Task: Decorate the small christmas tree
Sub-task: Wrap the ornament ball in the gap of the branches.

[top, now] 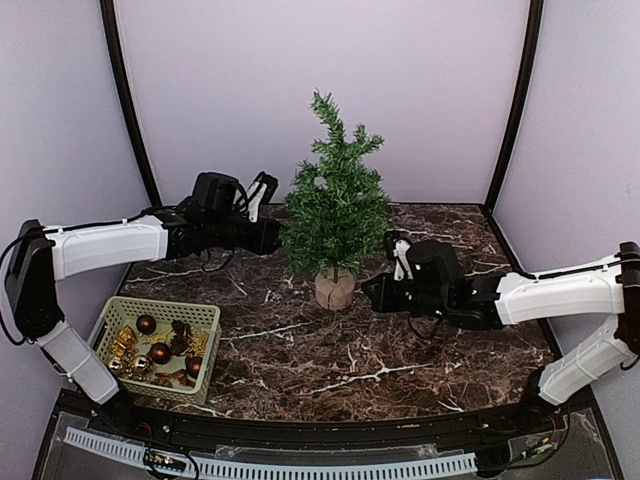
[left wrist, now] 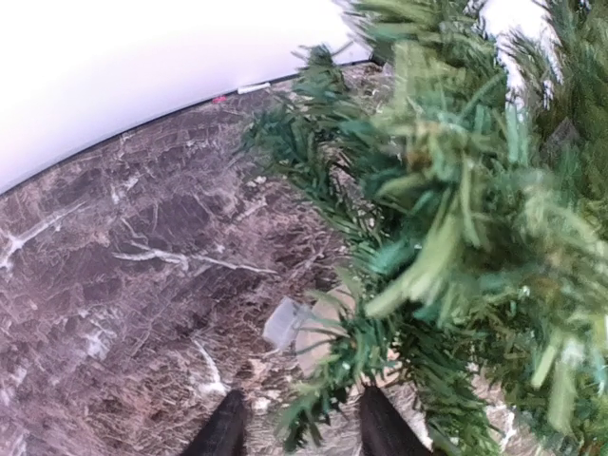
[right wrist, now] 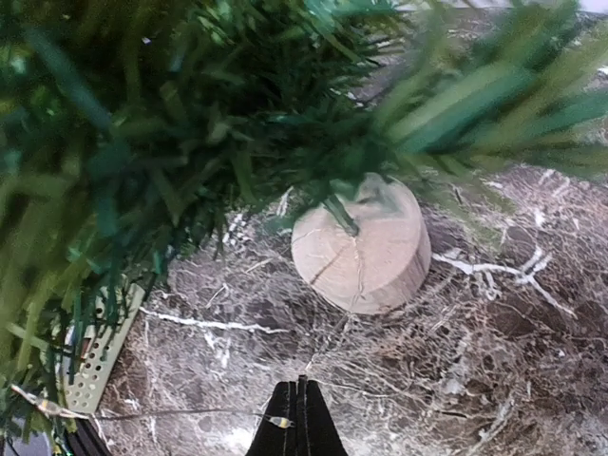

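Note:
The small christmas tree (top: pixel 335 205) stands mid-table on its round wooden base (top: pixel 334 290). My left gripper (top: pixel 272 237) is at the tree's left side. In the left wrist view it (left wrist: pixel 302 432) is open, with a low branch tip (left wrist: pixel 328 385) hanging between the fingers, which hold nothing. My right gripper (top: pixel 375 292) is held above the table, just right of the base. In the right wrist view it (right wrist: pixel 302 418) is shut. A thin light wire (right wrist: pixel 152 414) with a tiny bulb runs in from the left and ends at its fingertips, seemingly pinched there. The wooden base (right wrist: pixel 366 249) lies just ahead.
A pale green basket (top: pixel 113 311) at the front left holds dark red balls (top: pixel 146 323), gold boxes and pine cones. A small white thing (top: pixel 320 183) hangs in the tree's branches. A clear plastic tag (left wrist: pixel 283 323) lies by the base. White walls close in the back and sides.

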Tool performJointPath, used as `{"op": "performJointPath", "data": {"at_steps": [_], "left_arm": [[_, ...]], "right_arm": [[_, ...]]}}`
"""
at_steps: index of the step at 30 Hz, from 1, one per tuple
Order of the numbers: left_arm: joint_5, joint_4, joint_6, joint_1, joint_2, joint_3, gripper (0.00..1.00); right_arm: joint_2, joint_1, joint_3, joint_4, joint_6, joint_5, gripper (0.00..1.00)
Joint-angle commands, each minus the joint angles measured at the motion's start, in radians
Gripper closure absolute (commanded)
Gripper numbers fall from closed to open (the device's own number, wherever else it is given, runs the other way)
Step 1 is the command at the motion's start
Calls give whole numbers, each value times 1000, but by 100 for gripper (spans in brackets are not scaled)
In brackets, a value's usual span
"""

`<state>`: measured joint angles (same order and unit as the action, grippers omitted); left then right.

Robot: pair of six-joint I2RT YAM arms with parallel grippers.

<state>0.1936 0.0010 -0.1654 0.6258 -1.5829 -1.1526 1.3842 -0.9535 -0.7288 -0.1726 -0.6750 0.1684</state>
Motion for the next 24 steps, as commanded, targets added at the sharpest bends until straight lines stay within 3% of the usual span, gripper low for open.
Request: {"op": "performJointPath", "data": {"at_steps": [1, 6, 10, 16, 24], "left_arm": [[-68, -9, 10, -3, 124, 56, 49], [-60, -54, -13, 8, 233, 129, 30], [-95, -124, -11, 101, 254, 131, 25], [-23, -25, -143, 153, 290, 246, 19], [-10, 43, -180, 152, 242, 253, 17]], "right_arm": [[14, -14, -16, -94, -3, -9, 100], [36, -17, -14, -113, -13, 1, 100], [47, -22, -19, -123, -17, 6, 100], [63, -32, -33, -125, -15, 11, 100], [76, -43, -41, -127, -9, 4, 100]]}}
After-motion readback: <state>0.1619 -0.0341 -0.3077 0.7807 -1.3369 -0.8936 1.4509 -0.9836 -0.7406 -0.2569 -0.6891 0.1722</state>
